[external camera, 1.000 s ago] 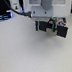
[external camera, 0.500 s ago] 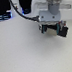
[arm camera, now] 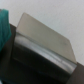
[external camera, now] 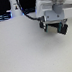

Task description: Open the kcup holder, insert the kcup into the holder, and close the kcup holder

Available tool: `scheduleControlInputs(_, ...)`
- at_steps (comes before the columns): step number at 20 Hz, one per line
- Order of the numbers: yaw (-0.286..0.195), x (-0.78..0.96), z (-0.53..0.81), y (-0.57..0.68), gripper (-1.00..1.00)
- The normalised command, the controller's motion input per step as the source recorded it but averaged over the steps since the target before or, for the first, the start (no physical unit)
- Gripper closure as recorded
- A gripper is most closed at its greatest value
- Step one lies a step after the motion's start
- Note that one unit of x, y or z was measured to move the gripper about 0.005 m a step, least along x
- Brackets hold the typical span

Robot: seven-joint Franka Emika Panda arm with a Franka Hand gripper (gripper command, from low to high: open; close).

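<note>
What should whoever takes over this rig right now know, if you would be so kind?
Gripper: low over the table at the exterior view's right; open or shut cannot be told.
Kcup: cannot be made out in the wrist view; whether it is gripped is unclear.
Holder: black, close under the wrist camera, with its pale handle in front; the blur hides whether it is open.
Done: nothing that can be confirmed.
Left: open the holder, insert the kcup, close the holder.

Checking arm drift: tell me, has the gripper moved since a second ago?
Yes. The gripper has shifted toward the exterior view's right and slightly up, away from the dark clutter at the back left.
</note>
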Motion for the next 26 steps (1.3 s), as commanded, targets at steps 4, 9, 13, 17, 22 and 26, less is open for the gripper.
scheduleControlInputs(4, 0.14, -0.42, 0.0, 0.46, -1.0)
scheduleControlInputs(9, 0.145, -0.42, -0.02, 0.45, -1.0)
scheduleControlInputs(13, 0.141, -0.42, -0.03, 0.45, -1.0)
scheduleControlInputs(17, 0.12, -0.55, 0.0, 0.45, -1.0)
scheduleControlInputs(22, 0.112, -0.6, 0.0, 0.44, -1.0)
scheduleControlInputs(26, 0.101, -0.67, 0.0, 0.42, -1.0)
